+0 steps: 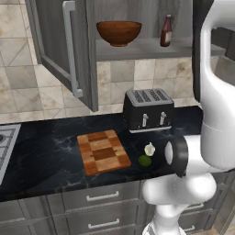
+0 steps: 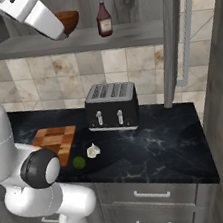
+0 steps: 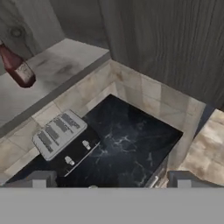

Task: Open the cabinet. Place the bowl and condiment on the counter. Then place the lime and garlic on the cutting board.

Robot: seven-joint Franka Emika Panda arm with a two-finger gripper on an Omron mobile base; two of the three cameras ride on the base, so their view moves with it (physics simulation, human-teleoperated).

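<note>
- Left base view: one cabinet (image 1: 59, 50) stands open, its door swung out to the left with one long silver bar handle (image 1: 71, 48) on it. On its shelf stand one wooden bowl (image 1: 119, 32) and, well to the right of it, one condiment bottle (image 1: 166, 31). Below, on the black marble counter (image 1: 46, 160), are one four-slot black toaster (image 1: 148, 109), one checkered cutting board (image 1: 103, 151), one garlic bulb (image 1: 149, 149) and one lime (image 1: 145, 160). The garlic and lime are just beside each other, off the board to its right. A corner of a stove (image 1: 5, 142) shows at the left edge. Grey drawers (image 1: 101, 197) run under the counter.
- Right base view: the arm's white forearm reaches up to the shelf at top left and covers most of the bowl (image 2: 69, 19). The one condiment bottle (image 2: 103, 19) stands to the bowl's right. The right cabinet door (image 2: 173, 38) hangs open. On the counter (image 2: 158, 142) lie the cutting board (image 2: 55, 142), the lime (image 2: 78, 162) and the garlic (image 2: 93, 150), with the toaster (image 2: 111, 106) behind them.
- Hand view: the gripper (image 3: 109, 179) is released, its two finger tips spread wide at the bottom with nothing between them. The condiment bottle (image 3: 17, 68) stands on the shelf at the upper left, well apart from the tips. The toaster (image 3: 59, 133) and the counter (image 3: 127, 144) lie far below.
</note>
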